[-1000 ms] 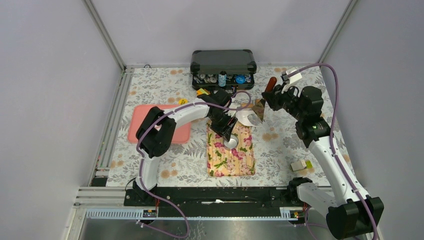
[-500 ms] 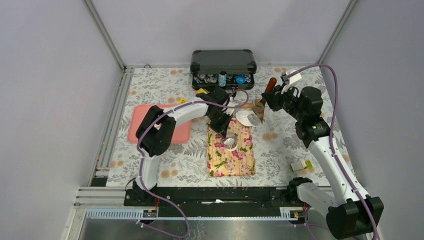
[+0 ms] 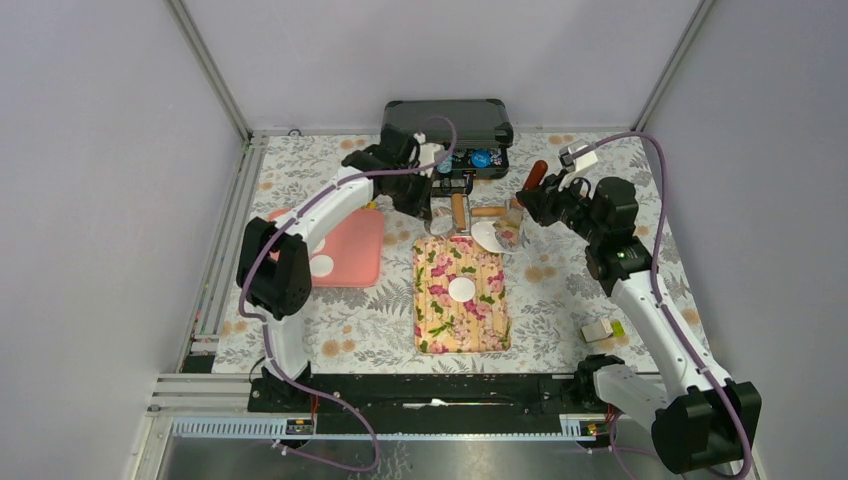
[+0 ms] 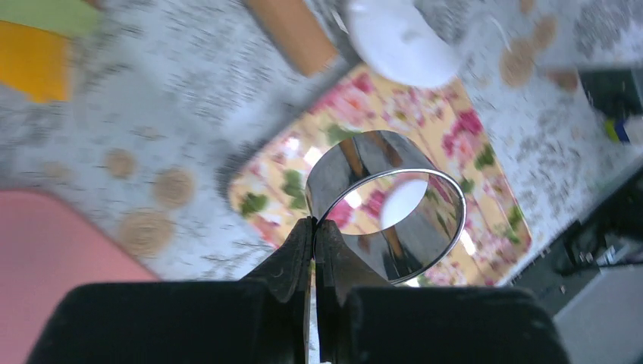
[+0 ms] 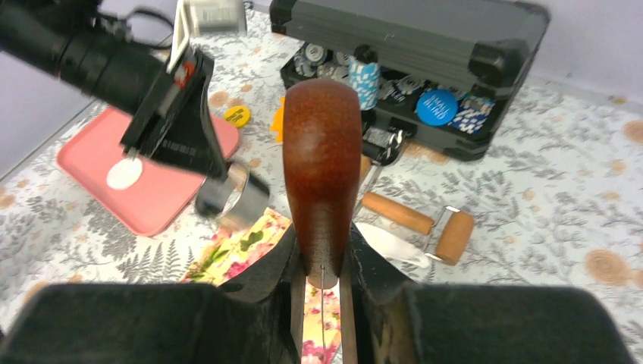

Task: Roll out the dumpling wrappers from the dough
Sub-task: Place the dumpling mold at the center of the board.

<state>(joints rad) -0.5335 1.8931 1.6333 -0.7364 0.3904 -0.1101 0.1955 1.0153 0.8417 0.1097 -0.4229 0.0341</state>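
Note:
One round white dumpling wrapper [image 3: 461, 289] lies on the floral mat [image 3: 440, 325]; another sits on the pink tray [image 3: 350, 262], also seen from the right wrist [image 5: 125, 174]. A flattened sheet of dough [image 3: 490, 237] lies behind the mat. My left gripper [image 3: 432, 205] [image 4: 314, 227] is shut on the rim of a silver ring cutter [image 4: 387, 205], held in the air behind the mat's far left corner. My right gripper [image 3: 527, 200] [image 5: 322, 262] is shut on the red-brown wooden handle [image 5: 322, 152] of a tool whose blade is hidden, hovering by the dough sheet.
A wooden roller [image 3: 470, 210] [image 5: 425, 224] lies behind the dough sheet. An open black case [image 3: 446, 135] of small items stands at the back. A small white-and-green block [image 3: 601, 329] rests at the right. Yellow bits [image 3: 366, 203] lie near the tray.
My left gripper closed on the ring cutter and lifted it off the mat toward the back, uncovering a cut round wrapper. The right arm barely moved.

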